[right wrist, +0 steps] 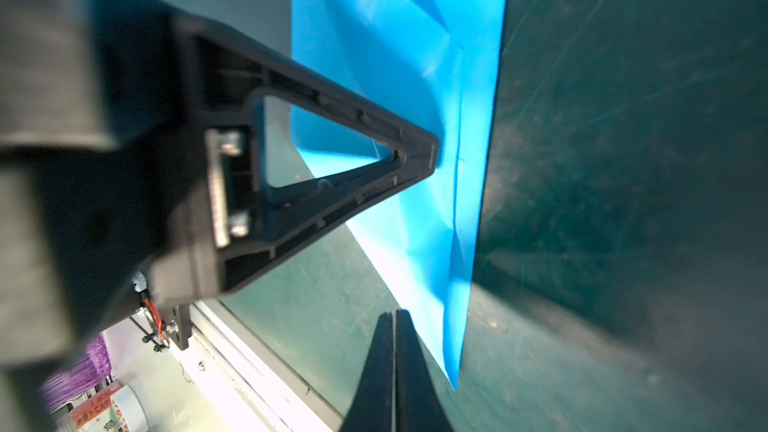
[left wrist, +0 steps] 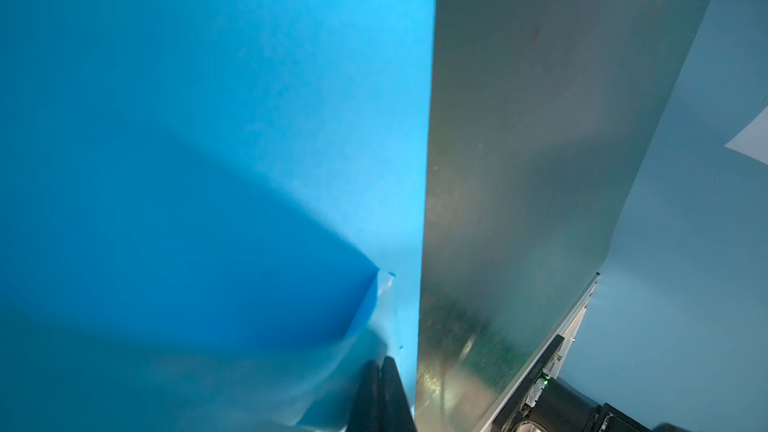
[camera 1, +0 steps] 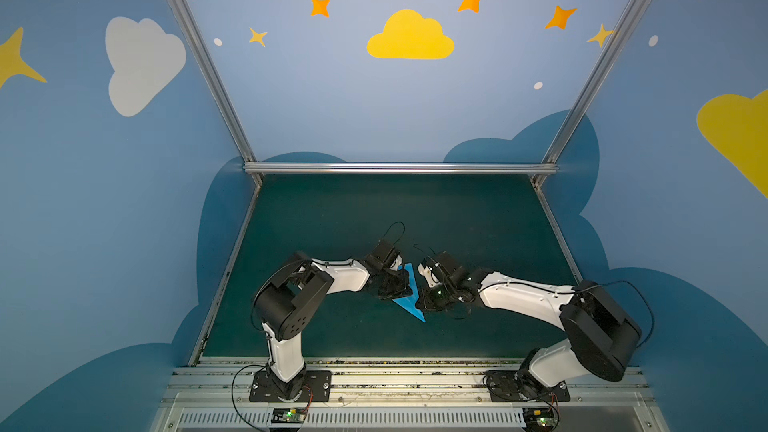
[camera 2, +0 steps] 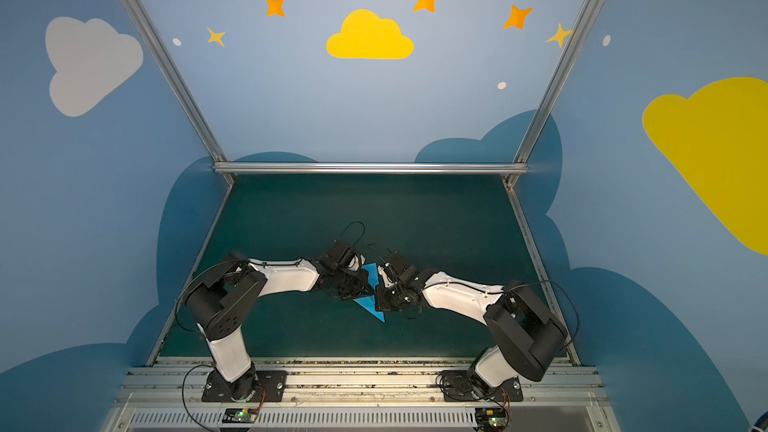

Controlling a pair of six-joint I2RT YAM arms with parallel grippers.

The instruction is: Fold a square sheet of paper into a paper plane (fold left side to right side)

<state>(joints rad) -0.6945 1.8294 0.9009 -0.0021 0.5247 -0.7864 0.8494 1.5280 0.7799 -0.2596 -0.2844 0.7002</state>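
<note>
Both pressed together | L tool point(left wrist: 380, 367) on paper plane point(camera 1: 410, 293) | R tool point(right wrist: 392, 317) by its edge | far mat point(camera 1: 415, 209) free

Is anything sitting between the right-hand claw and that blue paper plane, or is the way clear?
Nothing visible does. The right gripper, jaws shut, hangs right at the paper plane's edge, with only bare green mat around. The left gripper, also shut, rests its tip on the plane farther along, not in between.

The dark green table mat point(camera 1: 457, 222) carries the paper plane point(camera 1: 409, 305).
</note>
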